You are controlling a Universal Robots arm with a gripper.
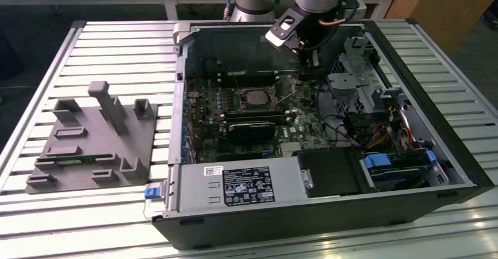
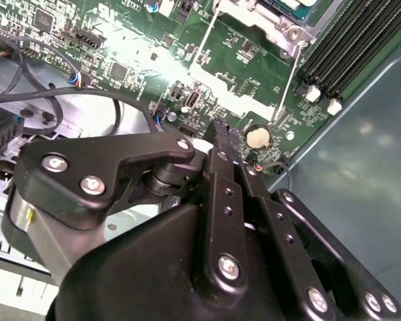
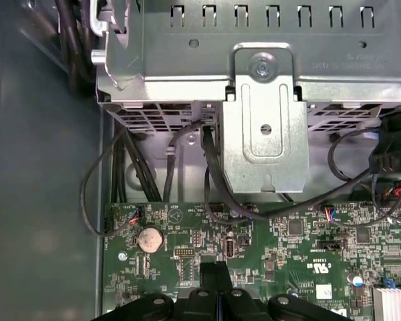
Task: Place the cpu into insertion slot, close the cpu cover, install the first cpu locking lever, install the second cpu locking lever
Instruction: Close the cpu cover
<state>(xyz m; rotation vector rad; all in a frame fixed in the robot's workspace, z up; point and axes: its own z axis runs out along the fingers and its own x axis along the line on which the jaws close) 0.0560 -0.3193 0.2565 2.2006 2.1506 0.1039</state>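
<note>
Tool (image 3: pixel 214 270) hangs inside case (image 1: pixel 311 218) on slatted table (image 1: pixel 116 43).

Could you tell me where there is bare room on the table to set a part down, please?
Bare slats of the table lie between the grey fixture and the far edge, and more at its near side. Inside the computer case it is crowded: cables, the drive cage and the gripper above the motherboard.

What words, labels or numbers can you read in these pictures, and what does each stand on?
Black label on the power supply: too small to read.
White sticker beside it: too small to read.
Stamped line on the metal cage: blurred.
Circuit board markings: too small to read.
</note>
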